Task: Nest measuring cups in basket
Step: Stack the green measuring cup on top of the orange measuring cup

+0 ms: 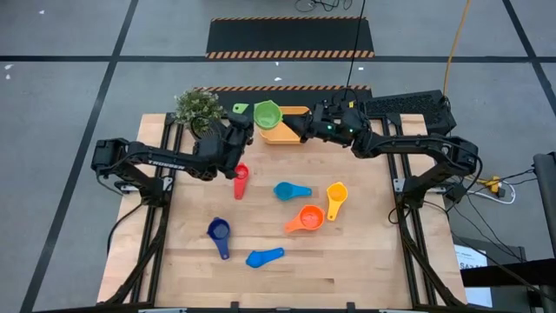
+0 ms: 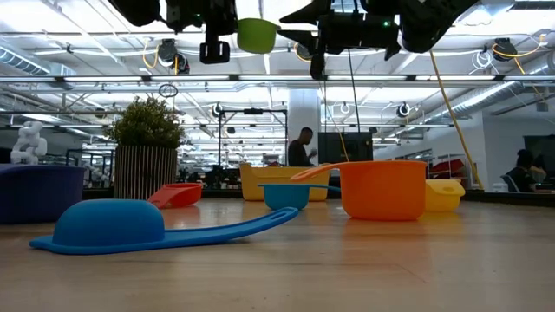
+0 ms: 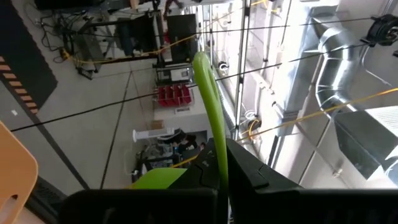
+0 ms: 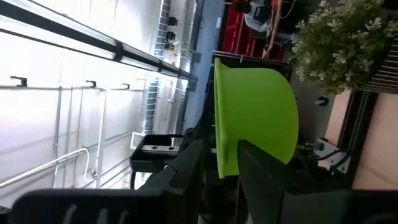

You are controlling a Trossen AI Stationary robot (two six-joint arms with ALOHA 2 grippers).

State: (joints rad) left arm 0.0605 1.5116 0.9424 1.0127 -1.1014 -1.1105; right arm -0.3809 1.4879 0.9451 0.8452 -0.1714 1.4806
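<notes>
High view: the left pincer grips one green cup (image 1: pixel 266 114) above the basket (image 1: pixel 280 133) at the worktop's far edge; six cups remain scattered, none visibly nested.

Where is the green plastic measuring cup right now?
In the high view the green plastic measuring cup is held aloft over the orange-yellow plastic basket at the table's far edge, beside the potted plant.

There's a small potted plant (image 1: pixel 199 109) at the back left of the wooden table (image 1: pixel 347 261), plus a person (image 2: pixel 300 147) standing way back in the room.
</notes>
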